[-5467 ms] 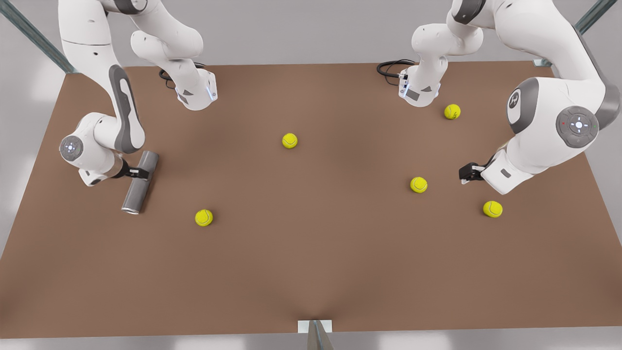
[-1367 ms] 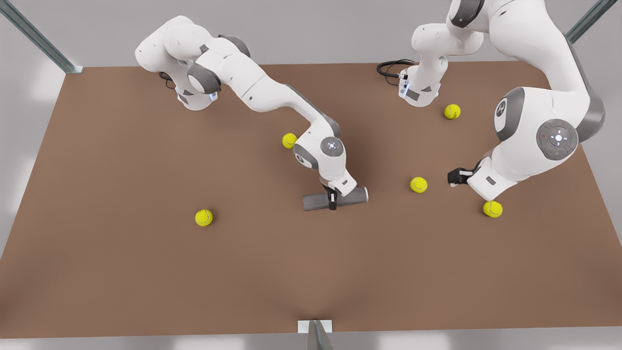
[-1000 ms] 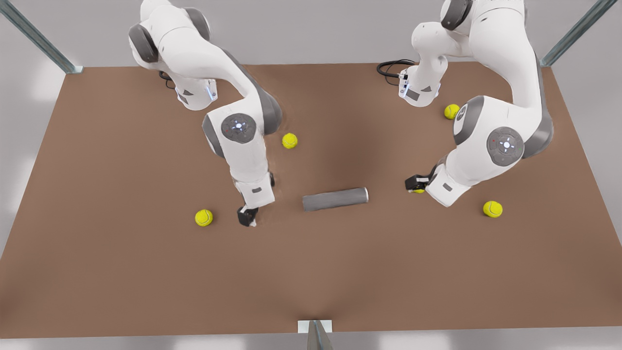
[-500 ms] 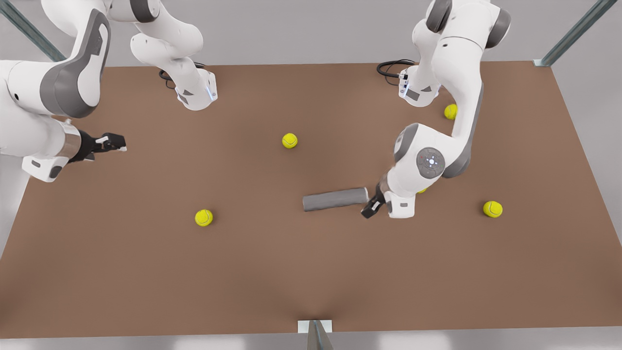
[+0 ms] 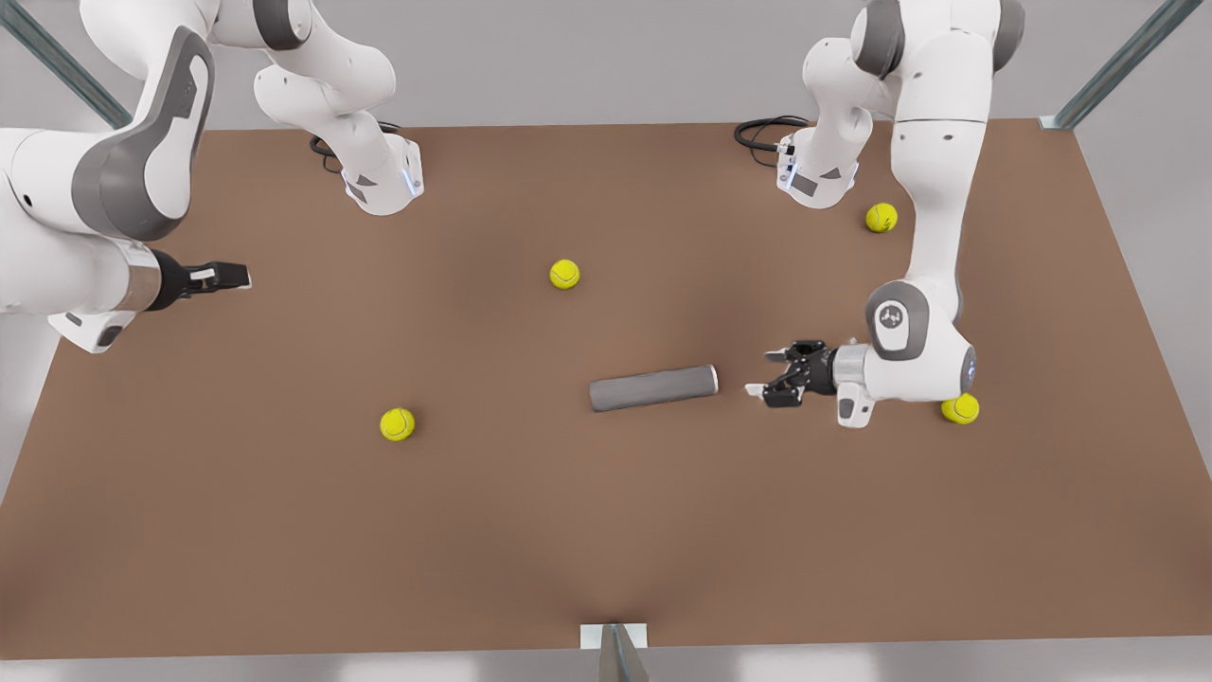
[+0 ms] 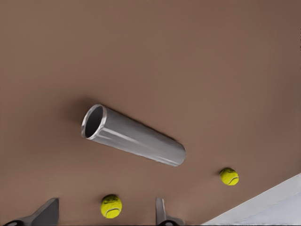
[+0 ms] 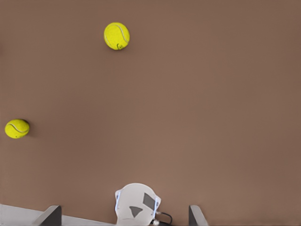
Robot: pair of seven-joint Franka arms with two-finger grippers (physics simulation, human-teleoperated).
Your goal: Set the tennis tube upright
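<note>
Two sets of jaws stand apart, and only one is placed to act: the left gripper (image 5: pixel 763 373) lies low and level over the surface (image 5: pixel 606 530), its fingers spread wide and aimed along the length of the tennis tube (image 5: pixel 653 388). The tube lies flat on its side just ahead of these jaws, apart from them and untouched, its hollow rimmed end turned toward them as the left wrist view shows. The right gripper (image 5: pixel 237 277) waits well away, on the far side of the tube from the left jaws, fingers likewise spread and holding nothing. The step in hand looks like the final approach to a grip. To do it well, the left jaws should probably slide straight forward until the near end sits between the fingers, then close across the round body a little past the rim, not on the thin rim itself, which may slip or pinch out. The smooth metallic wall gives little purchase, so a centred, square grip matters. The near end can then rise in an arc while the far end stays on the surface as a pivot; too quick a swing may let that far end skate away. A tennis ball (image 5: pixel 960 408) lies behind the jaws beside the left wrist, clear of the path forward
</note>
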